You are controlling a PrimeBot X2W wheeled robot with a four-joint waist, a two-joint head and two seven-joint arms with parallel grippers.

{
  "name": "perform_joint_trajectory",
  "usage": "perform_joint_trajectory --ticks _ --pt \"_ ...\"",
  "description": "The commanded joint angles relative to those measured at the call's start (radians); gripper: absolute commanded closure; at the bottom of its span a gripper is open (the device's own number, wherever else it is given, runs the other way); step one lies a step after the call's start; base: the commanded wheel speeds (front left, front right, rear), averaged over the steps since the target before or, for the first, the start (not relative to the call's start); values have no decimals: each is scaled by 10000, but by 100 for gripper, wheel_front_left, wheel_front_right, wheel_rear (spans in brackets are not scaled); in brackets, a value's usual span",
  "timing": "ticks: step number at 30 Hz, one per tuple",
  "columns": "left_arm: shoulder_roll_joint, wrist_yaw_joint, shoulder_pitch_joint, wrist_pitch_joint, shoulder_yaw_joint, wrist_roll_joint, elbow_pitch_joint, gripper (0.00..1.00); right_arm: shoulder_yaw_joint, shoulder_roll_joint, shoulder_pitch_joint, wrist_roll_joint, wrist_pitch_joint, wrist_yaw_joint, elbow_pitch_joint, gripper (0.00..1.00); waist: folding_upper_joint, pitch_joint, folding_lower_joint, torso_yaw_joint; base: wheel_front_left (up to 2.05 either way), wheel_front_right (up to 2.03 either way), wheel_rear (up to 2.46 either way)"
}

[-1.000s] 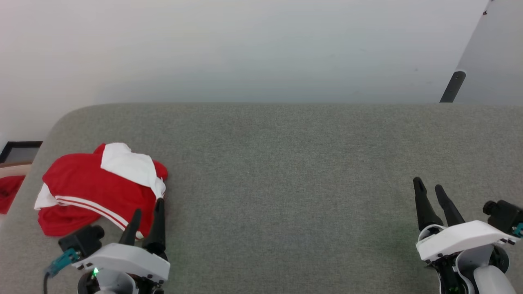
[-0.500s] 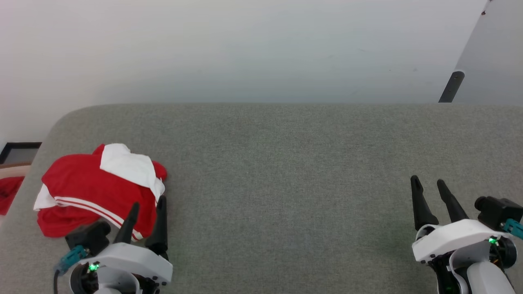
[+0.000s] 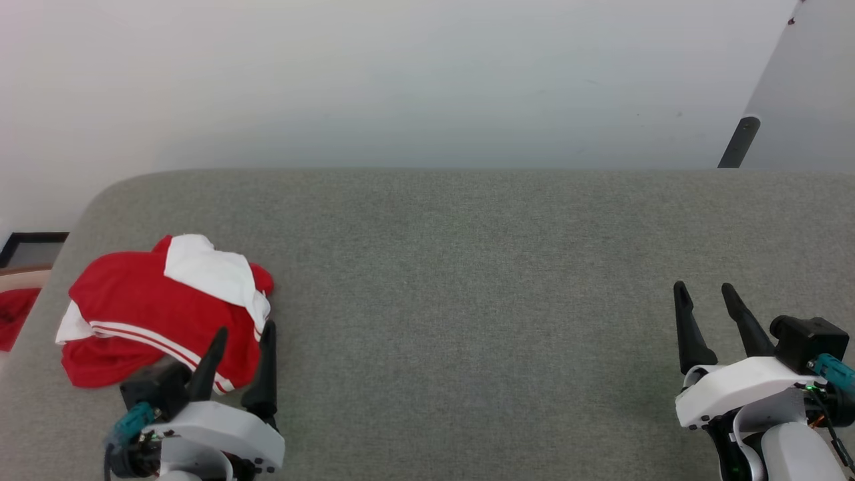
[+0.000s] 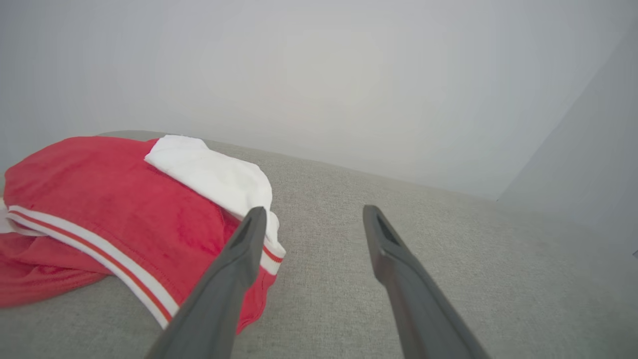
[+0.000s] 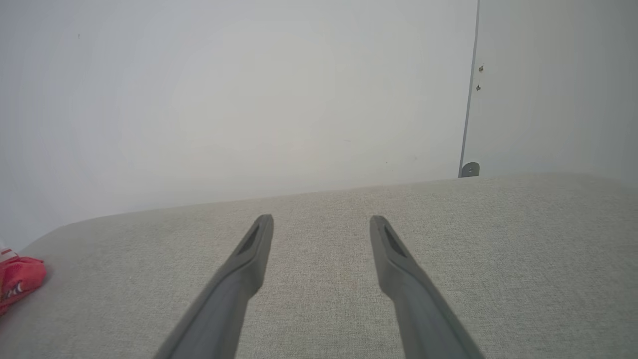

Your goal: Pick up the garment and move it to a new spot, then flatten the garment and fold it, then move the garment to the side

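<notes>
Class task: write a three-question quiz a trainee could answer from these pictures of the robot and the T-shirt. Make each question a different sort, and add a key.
1. True or false: the left gripper is shut on the T-shirt.
2. Where on the grey cushion does the T-shirt lie? A) near its left end B) in its middle C) near its right end
3. Fill in: the T-shirt's sleeve is ____.
Key: 1 false, its jaws stand open; 2 A; 3 white.
</notes>
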Motion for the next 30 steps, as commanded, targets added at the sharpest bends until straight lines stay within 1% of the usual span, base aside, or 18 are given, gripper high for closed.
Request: perform_joint_trajectory --ticks 1,14,20,30 --pt "53 -47 -167 -92 32 222 -32 0 -75 3 -218 -230 -76 7 -22 0 0 -6 0 3 0 0 0" --pt "-9 -212 -173 -377 66 1333 195 0 -199 48 -98 -1308 -378 7 10 0 0 -34 0 -39 0 0 0" --pt "-75 -276 -210 -505 189 1661 235 0 -308 64 -59 -1750 -499 7 5 0 0 -59 0 -36 0 0 0" --pt "-115 -387 -253 -700 338 2301 321 0 -480 51 -224 -2234 -681 7 108 0 0 -43 0 -55 0 0 0"
